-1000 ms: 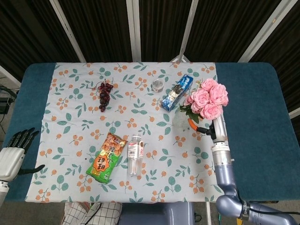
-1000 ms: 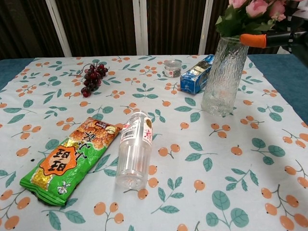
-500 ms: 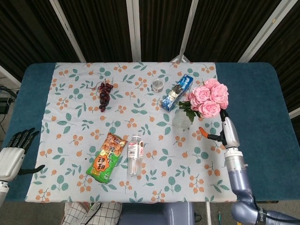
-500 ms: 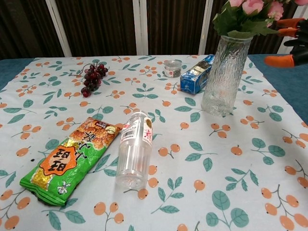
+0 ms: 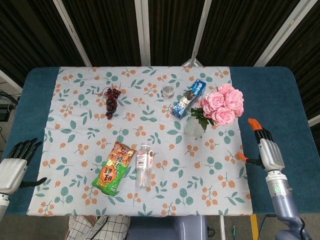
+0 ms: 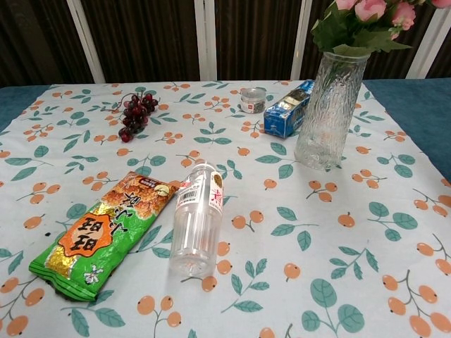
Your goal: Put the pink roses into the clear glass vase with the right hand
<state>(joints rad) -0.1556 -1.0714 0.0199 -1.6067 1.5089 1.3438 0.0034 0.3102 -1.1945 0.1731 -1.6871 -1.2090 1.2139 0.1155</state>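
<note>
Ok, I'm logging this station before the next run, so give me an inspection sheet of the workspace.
Surface: floral tablecloth over blue table.
Job's things: pink roses standing in clear glass vase, upright.
Clutter: purple grape bunch, small round tin, blue box, green snack bag, clear plastic bottle lying down.
Hands: right hand open, away from vase; left hand open at table edge.
Cables: black cables beside the table's left edge and one along the right arm.
Surroundings: dark curtains.

Pink roses (image 5: 222, 105) standing in clear glass vase (image 5: 193, 128) on floral-clothed desk (image 5: 75, 100), right robot hand (image 5: 267, 149) empty with fingers apart, well right of vase, left robot hand (image 5: 14, 165) empty at desk's near-left edge
</note>
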